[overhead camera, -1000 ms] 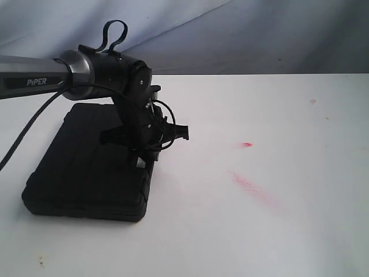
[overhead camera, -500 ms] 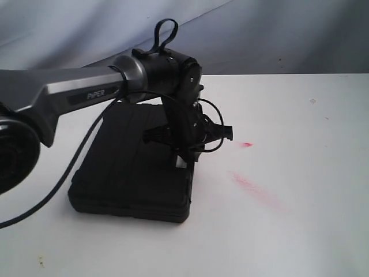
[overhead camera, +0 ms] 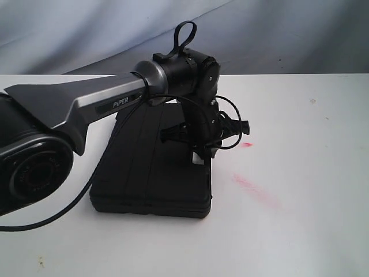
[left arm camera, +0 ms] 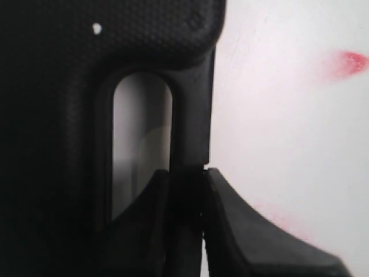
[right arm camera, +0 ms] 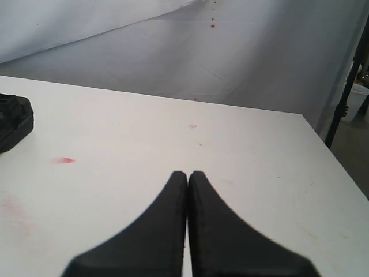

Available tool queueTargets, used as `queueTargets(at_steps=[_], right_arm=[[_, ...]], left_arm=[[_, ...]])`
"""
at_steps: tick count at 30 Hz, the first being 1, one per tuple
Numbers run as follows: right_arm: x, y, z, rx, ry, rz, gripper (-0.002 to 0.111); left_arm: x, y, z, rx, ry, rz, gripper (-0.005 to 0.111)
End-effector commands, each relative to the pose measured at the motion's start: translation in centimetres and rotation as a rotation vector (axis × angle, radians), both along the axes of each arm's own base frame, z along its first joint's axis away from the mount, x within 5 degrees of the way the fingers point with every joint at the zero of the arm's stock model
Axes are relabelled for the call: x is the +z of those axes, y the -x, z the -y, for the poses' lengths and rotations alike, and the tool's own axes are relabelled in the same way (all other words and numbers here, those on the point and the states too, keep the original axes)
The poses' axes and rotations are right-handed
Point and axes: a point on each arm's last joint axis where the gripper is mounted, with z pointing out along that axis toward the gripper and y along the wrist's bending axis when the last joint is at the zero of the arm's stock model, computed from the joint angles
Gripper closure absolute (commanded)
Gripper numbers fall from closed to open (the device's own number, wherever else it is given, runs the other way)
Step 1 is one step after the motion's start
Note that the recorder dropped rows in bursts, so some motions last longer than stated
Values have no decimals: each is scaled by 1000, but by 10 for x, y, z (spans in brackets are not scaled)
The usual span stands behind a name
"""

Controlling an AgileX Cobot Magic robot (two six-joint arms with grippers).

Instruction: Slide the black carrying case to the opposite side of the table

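The flat black case point(overhead camera: 150, 173) lies on the white table point(overhead camera: 300, 231), left of the middle in the exterior view. My left gripper point(overhead camera: 200, 154) reaches down over its right edge. It is shut on the bar of the case's handle point(left arm camera: 190, 109), one finger point(left arm camera: 147, 202) inside the slot and the other outside. My right gripper point(right arm camera: 188, 173) is shut on nothing and hangs over bare table. A corner of the case point(right arm camera: 12, 120) shows in the right wrist view. The right gripper is out of the exterior view.
Red smudges point(overhead camera: 253, 187) and a small red spot point(overhead camera: 247, 144) mark the table just right of the case. A grey cloth backdrop point(overhead camera: 277, 34) rises behind the far edge. A black stand point(right arm camera: 346, 86) is past the table's side edge.
My left arm has moved to the right, and the case has slid along with it, toward the red marks. The right gripper was already shut and has not moved.
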Motion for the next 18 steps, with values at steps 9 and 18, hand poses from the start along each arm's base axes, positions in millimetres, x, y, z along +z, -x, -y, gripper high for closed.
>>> queueTargets(at_steps=[9, 18], right_arm=[[-1, 0, 0, -8, 0, 2, 108], [-1, 0, 0, -8, 0, 2, 108]], left_arm=[[5, -2, 5, -2, 15, 27, 107], [5, -4, 6, -1, 30, 44, 107]])
